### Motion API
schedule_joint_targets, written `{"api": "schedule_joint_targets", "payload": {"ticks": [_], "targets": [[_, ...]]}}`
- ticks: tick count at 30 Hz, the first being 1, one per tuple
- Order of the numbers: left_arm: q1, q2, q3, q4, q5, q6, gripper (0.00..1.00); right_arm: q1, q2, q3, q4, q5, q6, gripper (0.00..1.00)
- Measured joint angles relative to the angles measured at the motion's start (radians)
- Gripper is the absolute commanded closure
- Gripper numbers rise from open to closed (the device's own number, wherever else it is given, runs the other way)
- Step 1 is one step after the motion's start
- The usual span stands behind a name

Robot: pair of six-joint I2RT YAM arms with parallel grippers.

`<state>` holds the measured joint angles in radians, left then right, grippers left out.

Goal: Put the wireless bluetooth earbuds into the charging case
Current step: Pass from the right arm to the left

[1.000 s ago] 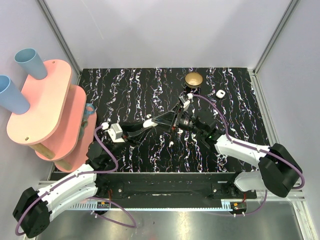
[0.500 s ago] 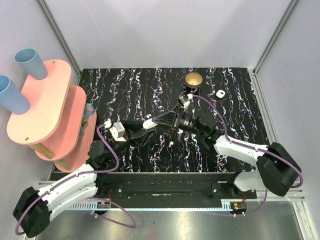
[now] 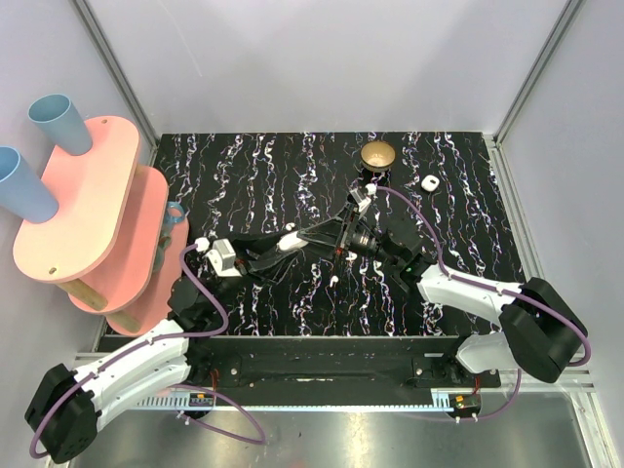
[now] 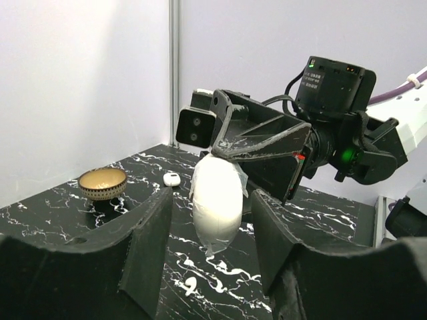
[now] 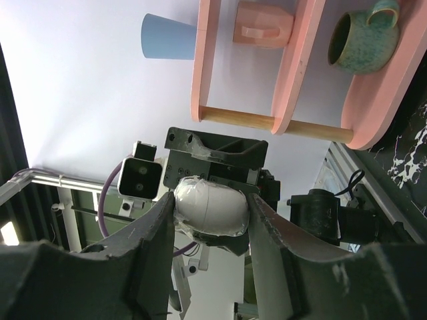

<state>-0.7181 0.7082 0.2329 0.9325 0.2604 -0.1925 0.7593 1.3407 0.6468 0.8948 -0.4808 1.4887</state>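
Charging case (image 4: 217, 200) sits clamped in our right gripper (image 5: 211, 208); our left gripper (image 4: 212, 217) straddles it, jaws apart. We should close squarely on its flanks before releasing.

charging case (image 4: 217, 203) white | table (image 3: 253, 166) black, white-veined | dish (image 3: 376, 154) gold | shelf (image 3: 88, 195) pink

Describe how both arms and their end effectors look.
The left arm and right arm have white shells, black joints and a purple cable each. The left end effector and right end effector are matte black with broad fingers; a green light shows behind the right one.
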Motion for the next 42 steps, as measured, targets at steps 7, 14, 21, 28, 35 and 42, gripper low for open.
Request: {"api": "schedule_joint_targets", "payload": {"ticks": [7,14,21,28,35,42], "targets": [[0.0,0.023,0.0,0.03,0.0,-0.011,0.47,0.0,0.001,0.0,0.007,0.0,0.005,0.99],[-0.001,0.044,0.0,0.031,0.001,-0.018,0.49,0.0,0.001,0.0,0.02,0.0,0.006,0.99],[-0.003,0.047,0.0,0.038,0.0,-0.019,0.5,0.0,0.001,0.0,0.021,0.0,0.008,0.99],[-0.003,0.048,0.0,0.062,0.0,-0.019,0.5,0.0,0.004,0.0,0.021,-0.001,0.009,0.99],[-0.003,0.066,0.0,0.064,0.0,-0.019,0.5,0.0,0.004,0.0,0.021,-0.001,0.01,0.99],[-0.006,0.067,0.0,0.064,0.0,-0.024,0.57,0.0,0.004,0.0,0.026,-0.002,0.01,0.99]]}}
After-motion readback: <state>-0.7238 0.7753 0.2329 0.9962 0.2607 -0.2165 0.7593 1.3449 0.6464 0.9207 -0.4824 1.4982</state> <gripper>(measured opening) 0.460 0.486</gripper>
